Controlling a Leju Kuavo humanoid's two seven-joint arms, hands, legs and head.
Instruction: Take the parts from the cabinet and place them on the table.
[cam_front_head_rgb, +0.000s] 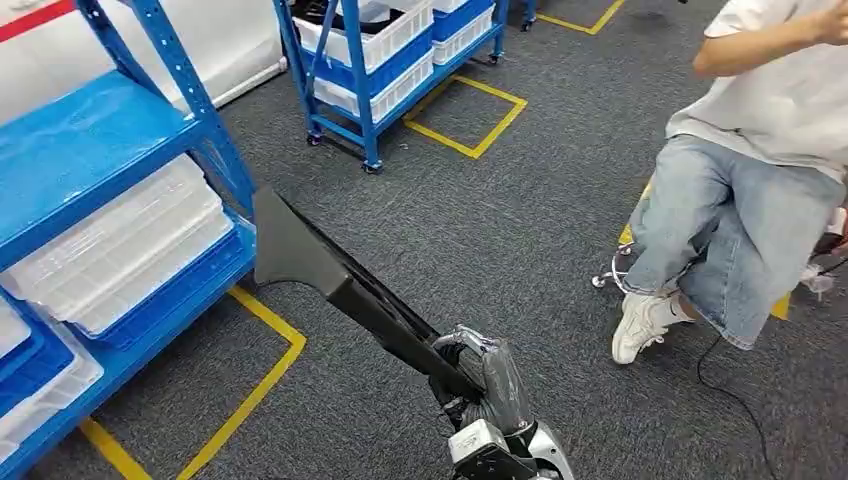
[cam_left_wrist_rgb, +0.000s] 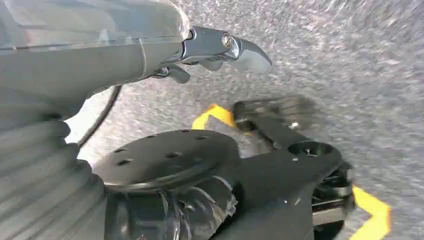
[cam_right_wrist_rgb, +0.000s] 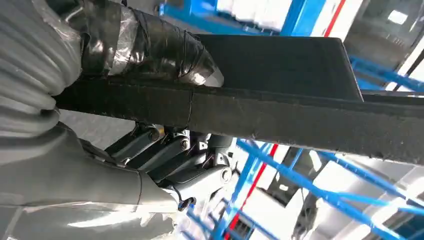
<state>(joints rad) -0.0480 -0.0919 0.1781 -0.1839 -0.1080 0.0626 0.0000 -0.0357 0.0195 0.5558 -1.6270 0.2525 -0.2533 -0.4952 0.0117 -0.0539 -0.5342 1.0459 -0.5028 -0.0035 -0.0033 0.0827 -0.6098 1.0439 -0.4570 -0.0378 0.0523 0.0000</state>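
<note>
- The right hand (cam_front_head_rgb: 490, 385) grips a long black part (cam_front_head_rgb: 330, 270) at its near end. In the right wrist view the thumb (cam_right_wrist_rgb: 150, 50) lies over one face of the part (cam_right_wrist_rgb: 280, 95) and the dark fingers (cam_right_wrist_rgb: 170, 155) curl under the other.
- The left hand (cam_left_wrist_rgb: 220, 47) hangs over the grey carpet floor (cam_left_wrist_rgb: 350, 50) with its fingers apart and nothing in them.
- The part is clear of the cabinet (cam_front_head_rgb: 110, 190). Its long axis runs from the hand forward and to the left, and its wide far end stands just beside the blue upright of that cabinet.
- That far end is what the coming move turns on: judged from here, swinging it left would strike the shelf frame, so it has to come away to the right first.
- To the right sits a person (cam_front_head_rgb: 740, 190) on a stool, well apart from the part but in the line of a wide swing.
- Open carpet lies straight ahead, between the cabinet and a second blue rack (cam_front_head_rgb: 390, 60).
- No worktop is in sight, so the placing is not yet begun.
</note>
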